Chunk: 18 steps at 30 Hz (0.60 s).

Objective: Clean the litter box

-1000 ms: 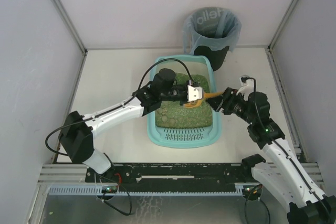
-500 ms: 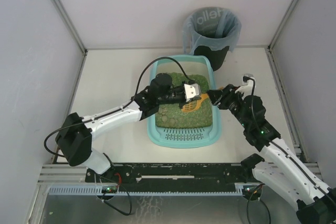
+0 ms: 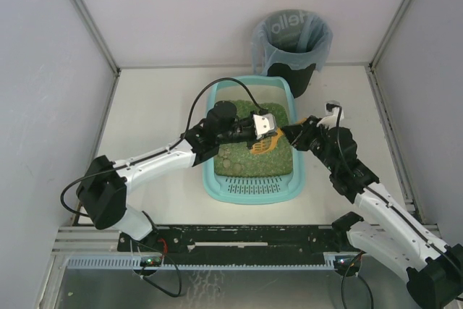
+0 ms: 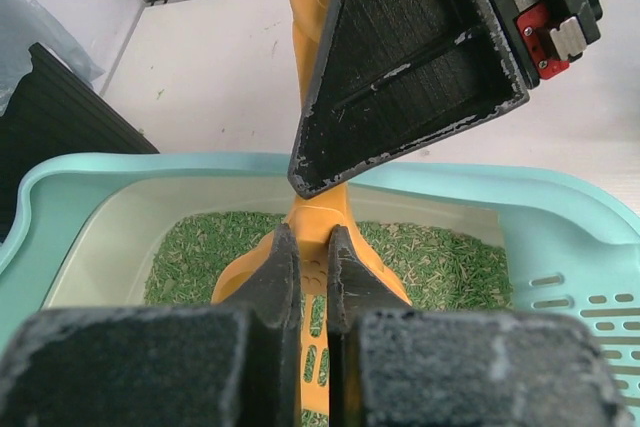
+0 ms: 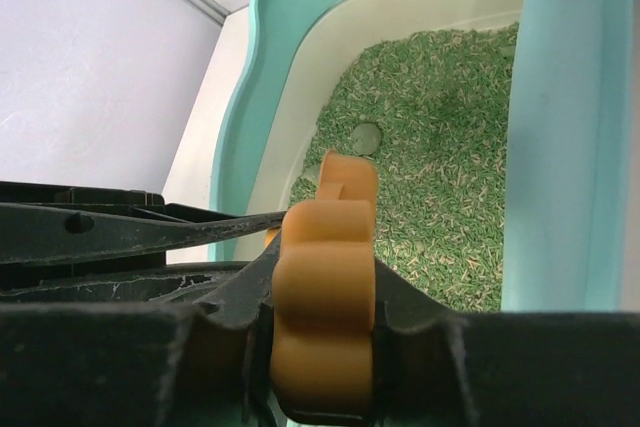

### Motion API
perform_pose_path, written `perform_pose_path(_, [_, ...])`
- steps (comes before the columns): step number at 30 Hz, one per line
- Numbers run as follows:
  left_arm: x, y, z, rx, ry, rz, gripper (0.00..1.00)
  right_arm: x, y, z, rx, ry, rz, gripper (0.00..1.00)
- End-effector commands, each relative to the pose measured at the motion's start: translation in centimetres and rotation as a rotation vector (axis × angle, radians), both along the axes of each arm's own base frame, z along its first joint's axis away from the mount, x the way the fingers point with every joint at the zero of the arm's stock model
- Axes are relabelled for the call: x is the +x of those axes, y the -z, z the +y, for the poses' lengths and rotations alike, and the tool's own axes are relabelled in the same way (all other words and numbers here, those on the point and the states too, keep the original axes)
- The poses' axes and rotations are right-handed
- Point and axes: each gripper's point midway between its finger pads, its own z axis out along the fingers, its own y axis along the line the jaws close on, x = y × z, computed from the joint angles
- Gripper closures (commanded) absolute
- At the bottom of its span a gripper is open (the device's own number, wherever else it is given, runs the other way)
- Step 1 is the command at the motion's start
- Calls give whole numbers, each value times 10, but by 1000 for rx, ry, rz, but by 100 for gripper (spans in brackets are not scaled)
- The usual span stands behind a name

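The light-teal litter box lies mid-table, filled with green litter. An orange slotted scoop hangs over the litter near the box's right wall. My left gripper is shut on the scoop's head; in the left wrist view its fingers pinch the scoop over the litter. My right gripper reaches over the right rim. In the right wrist view that gripper has its jaws pressed on both sides of the scoop's handle. A round clump lies in the litter.
A round black bin with a grey-blue liner stands behind the box at the back. Grey walls close in the table on the left, back and right. The box's slotted ledge faces the arms' bases.
My right gripper has moved left over the box's right rim and closed on the scoop's handle. The left gripper shifted slightly with the scoop, still holding it.
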Motion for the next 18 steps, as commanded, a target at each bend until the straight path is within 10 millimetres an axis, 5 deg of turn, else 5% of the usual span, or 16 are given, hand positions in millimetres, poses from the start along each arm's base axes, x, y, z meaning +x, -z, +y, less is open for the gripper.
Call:
perform_pose_path(1, [-3, -30, 2, -76, -1, -49, 100, 0, -18, 7, 34, -29, -61, 89])
perform_pose_path(4, [-2, -35, 4, -111, -25, -38, 90, 1, -18, 7, 25, -29, -67, 100])
perform_pose_path(8, [6, -47, 22, -198, -177, 43, 60, 4, -16, 1, -2, 0, -78, 100])
perform_pose_path(12, [13, -58, 62, -298, -418, 163, 49, 10, -13, -5, -34, 40, -78, 100])
perform_pose_path(18, [24, -45, 149, -259, -877, 376, 37, 23, -13, 1, -86, 38, -84, 100])
